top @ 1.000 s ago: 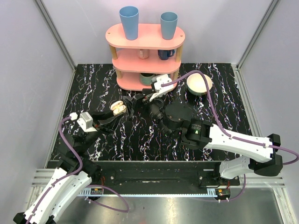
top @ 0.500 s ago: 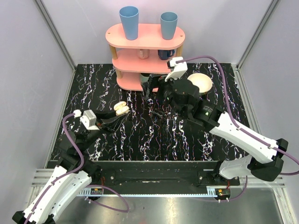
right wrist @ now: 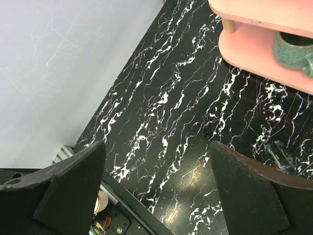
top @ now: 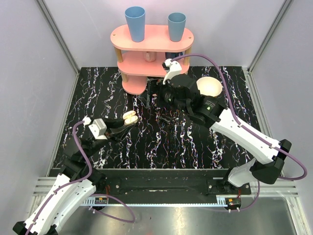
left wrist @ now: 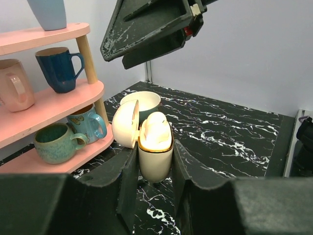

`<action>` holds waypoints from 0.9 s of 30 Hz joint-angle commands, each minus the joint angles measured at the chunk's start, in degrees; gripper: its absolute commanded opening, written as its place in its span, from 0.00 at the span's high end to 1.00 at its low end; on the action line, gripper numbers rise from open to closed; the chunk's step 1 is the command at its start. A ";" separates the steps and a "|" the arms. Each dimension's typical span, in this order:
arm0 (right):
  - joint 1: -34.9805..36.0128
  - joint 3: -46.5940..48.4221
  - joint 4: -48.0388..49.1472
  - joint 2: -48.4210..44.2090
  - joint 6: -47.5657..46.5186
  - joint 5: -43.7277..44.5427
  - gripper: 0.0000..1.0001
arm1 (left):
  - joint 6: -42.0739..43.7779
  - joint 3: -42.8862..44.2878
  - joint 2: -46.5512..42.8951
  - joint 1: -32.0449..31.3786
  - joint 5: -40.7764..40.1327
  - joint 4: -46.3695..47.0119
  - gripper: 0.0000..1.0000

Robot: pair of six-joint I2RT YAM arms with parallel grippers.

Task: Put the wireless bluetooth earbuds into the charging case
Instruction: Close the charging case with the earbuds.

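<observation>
Two jobs: steady case [left wrist: 156, 154] clamped in left gripper [left wrist: 153, 170], lower wide-open right gripper [right wrist: 155, 188] gently to seat bud [left wrist: 156, 126]

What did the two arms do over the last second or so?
The right gripper drew back from the charging case toward the pink shelf; it is now open and empty. The left gripper kept its hold on the open case and barely shifted. The blue cups and the bowl stayed put.
</observation>
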 commanded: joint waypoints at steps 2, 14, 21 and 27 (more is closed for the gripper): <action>-0.95 1.63 0.23 0.36 2.52 -2.98 0.06 | 2.58 1.49 0.54 0.01 3.59 1.42 1.00; -1.04 3.03 0.40 5.28 3.05 -12.55 0.06 | 2.94 3.16 5.38 0.01 7.02 3.88 1.00; -1.04 1.46 0.31 5.82 2.79 -13.88 0.06 | 1.62 2.80 5.82 0.01 5.18 5.90 1.00; -1.04 -0.30 0.05 4.58 2.00 -13.80 0.05 | 0.56 2.45 5.99 0.01 2.54 6.34 1.00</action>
